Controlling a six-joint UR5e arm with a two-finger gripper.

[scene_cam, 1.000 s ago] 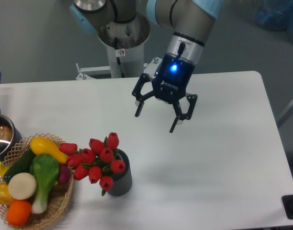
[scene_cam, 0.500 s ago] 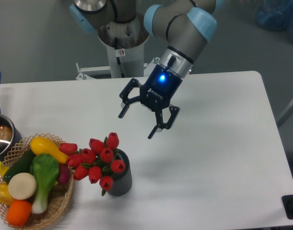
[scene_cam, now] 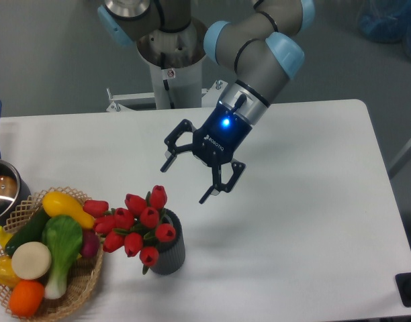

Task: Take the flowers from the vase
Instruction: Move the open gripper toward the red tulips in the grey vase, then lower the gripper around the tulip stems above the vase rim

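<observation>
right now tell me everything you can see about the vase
The vase is a small dark grey cylinder with vertical ribbed sides and a thick rim, matte and plastic-looking. It stands upright on the white table, just right of the wicker basket and apart from it. The flowers, glossy red tulip buds with green leaves, sit in it and spill left past its rim. The hand hovers open above and to the right, not touching it.

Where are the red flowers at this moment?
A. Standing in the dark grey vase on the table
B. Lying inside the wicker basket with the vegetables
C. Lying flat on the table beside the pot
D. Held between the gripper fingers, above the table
A: the flowers stand in the vase, while the gripper hangs open above and to the right of them, holding nothing.
</observation>
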